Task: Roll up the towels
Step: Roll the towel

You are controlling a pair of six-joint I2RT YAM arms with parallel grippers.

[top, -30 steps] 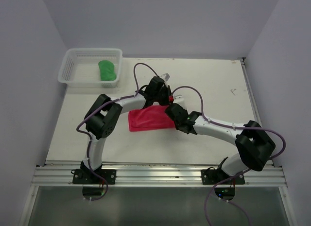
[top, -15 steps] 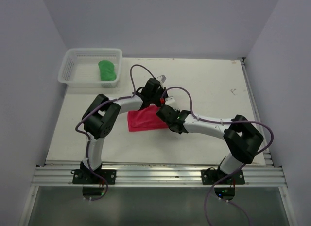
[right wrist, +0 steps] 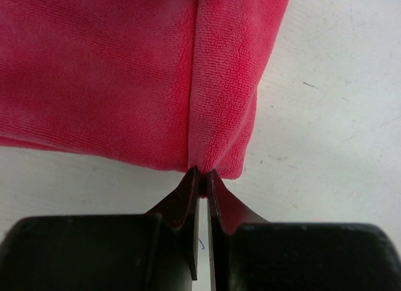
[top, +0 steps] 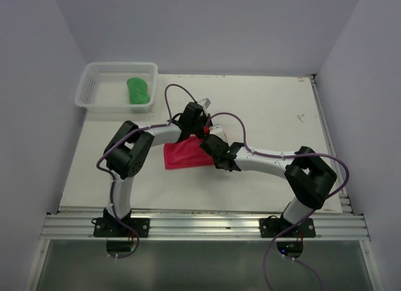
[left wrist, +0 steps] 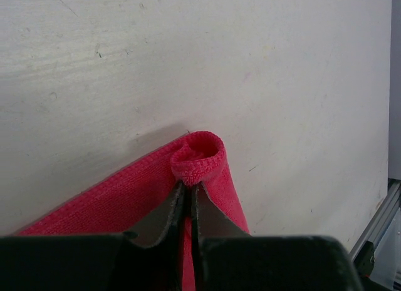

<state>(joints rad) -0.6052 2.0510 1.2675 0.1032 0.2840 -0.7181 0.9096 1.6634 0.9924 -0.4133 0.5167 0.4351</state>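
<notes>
The pink-red towel (top: 180, 154) lies mid-table, its right part rolled over. My left gripper (left wrist: 187, 188) is shut on the towel's far rolled corner (left wrist: 199, 158), which curls into a small loop at the fingertips. My right gripper (right wrist: 202, 174) is shut on the near end of the same rolled edge (right wrist: 222, 116). In the top view both grippers, left (top: 202, 123) and right (top: 209, 142), sit close together at the towel's right side. The green towel (top: 138, 91) lies rolled in the white basket (top: 94, 75) at the back left.
The white mesh basket stands at the table's back-left corner. Purple cables (top: 188, 91) loop over both arms. An aluminium rail (top: 207, 225) runs along the near edge. Bare white tabletop (top: 276, 109) spreads to the right and back.
Both grippers have moved left with the towel's edge, rolling it further over. The visible flat part of the pink-red towel has grown shorter. The right arm's elbow has swung left.
</notes>
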